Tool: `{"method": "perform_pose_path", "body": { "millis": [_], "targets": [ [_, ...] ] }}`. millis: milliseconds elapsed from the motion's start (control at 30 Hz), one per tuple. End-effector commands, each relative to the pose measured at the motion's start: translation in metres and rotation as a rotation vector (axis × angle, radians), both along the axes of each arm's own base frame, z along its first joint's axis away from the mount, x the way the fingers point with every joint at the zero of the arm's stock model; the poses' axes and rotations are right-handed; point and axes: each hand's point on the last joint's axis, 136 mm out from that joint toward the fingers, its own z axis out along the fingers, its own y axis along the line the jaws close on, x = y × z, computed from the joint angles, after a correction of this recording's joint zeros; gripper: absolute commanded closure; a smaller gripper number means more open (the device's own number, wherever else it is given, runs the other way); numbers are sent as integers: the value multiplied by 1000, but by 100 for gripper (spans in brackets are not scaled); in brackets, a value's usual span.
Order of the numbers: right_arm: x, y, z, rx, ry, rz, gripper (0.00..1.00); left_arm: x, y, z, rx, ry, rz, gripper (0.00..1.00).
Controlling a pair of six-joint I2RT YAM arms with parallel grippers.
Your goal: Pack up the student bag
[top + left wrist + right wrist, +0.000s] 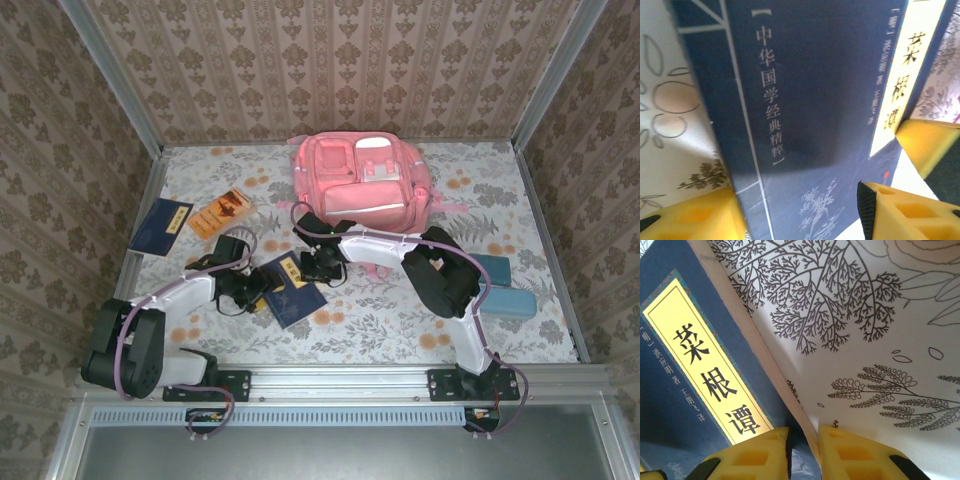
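Nearby, navy book (298,298) pinched — orange booklet (221,213), teal case (506,299), student bag (360,185) behind

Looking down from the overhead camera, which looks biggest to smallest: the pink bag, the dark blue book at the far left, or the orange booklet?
1. Bag
2. Blue book
3. Orange booklet, only slightly smaller than the book

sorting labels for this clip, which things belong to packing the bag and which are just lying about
Job: pink student bag; middle navy book; probably the other navy book and orange booklet.
Lying about, seemingly: teal cases; floral tablecloth.
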Motion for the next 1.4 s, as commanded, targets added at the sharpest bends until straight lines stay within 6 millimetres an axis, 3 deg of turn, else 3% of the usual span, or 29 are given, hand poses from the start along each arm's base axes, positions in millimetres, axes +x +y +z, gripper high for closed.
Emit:
{"method": "perform_pose_path", "body": {
  "millis": [0, 167, 333, 467, 533, 700, 867, 1167, 1367],
  "targets": [
    [-21, -25, -42, -101, 97, -19, 79, 17, -23, 34, -135, -124, -52, 43],
    [-21, -23, -39, -82, 99, -18, 78, 22, -25, 54, -165, -201, -62, 48],
    [-19, -20, -29, -59, 85, -8, 73, 19, -20, 41, -128, -161, -50, 64],
    [-7, -15, 3, 19, 5, -2, 63, 22, -17, 40, -100, -167, -53, 86],
    [-1, -17, 25, 74, -48, -14, 57, 26, -15, 47, -88, -196, -55, 90],
    [14, -33, 92, 261, -178, -64, 31, 48, -18, 94, -108, -357, -48, 91],
    [23, -57, 140, 487, -244, -164, 14, 71, -33, 155, -233, -484, -42, 92],
    [29, -61, 197, 820, -243, -232, 0, 110, -61, 250, -497, -626, 21, 93],
    [44, -50, 232, 1028, -233, -287, 0, 121, -74, 279, -602, -638, 46, 93]
  ]
}}
